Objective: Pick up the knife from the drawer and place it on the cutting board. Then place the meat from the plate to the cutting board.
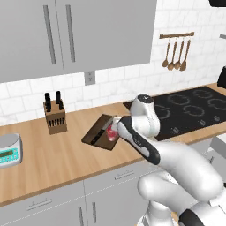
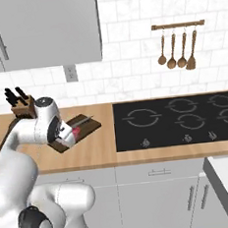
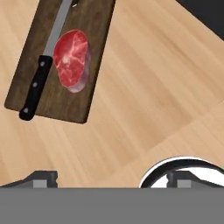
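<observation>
The dark brown cutting board (image 3: 61, 65) lies on the wooden counter. On it rests the knife (image 3: 37, 85), black handle toward the board's near end, silver blade running up along the left side. The red-pink meat (image 3: 72, 59) lies on the board right beside the blade. My gripper (image 3: 111, 180) hovers above the counter, drawn back from the board, open with nothing between its fingers. From the base, the hand (image 1: 115, 128) covers part of the board (image 1: 98, 131), and the meat (image 2: 77, 133) peeks out beside it. The plate is out of view, but the drawer shows at the right, open below the counter.
A wooden knife block (image 1: 55, 117) stands at the back left of the counter. A kitchen scale (image 1: 9, 150) sits at the far left. The black cooktop (image 2: 180, 119) lies to the right, with wooden utensils (image 2: 179, 50) hanging above it.
</observation>
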